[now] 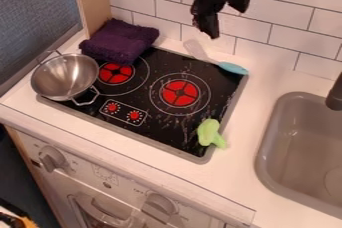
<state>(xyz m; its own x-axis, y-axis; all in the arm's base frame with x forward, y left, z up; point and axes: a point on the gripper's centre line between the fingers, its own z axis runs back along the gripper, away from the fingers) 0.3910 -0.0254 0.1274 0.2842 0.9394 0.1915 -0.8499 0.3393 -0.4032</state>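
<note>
On the left side of the stovetop (194, 74), a silvery metal pot (65, 76) sits with its open mouth up and its shiny, rounded inside exposed. Two wire loop handles stick out from opposite sides of its rim, and its body overlaps the stovetop's left edge. To the right, a grey sink (269, 132) with rounded corners is set into the white table (274, 79); a round drain shows in its basin, and a dark faucet (336, 94) reaches over its far edge.

At the back of the stovetop, toward the right corner, lies a slender utensil (232, 68), the thing nearest the gripper (226, 22). One end is light blue and oval; the other is pale, greyish and somewhat widened, pointing toward the tiled wall (267, 14). The black gripper hangs above and behind it, near the wall. Its fingers are spread, with a gap between their tips, one reaching lower than the other, and they hold nothing.

A dark purple towel (119, 41) lies folded at the back left corner, just beside the pot. A light green toy (209, 133) rests at the stovetop's front right edge, near the right of two red-centred burners (180, 93).
</note>
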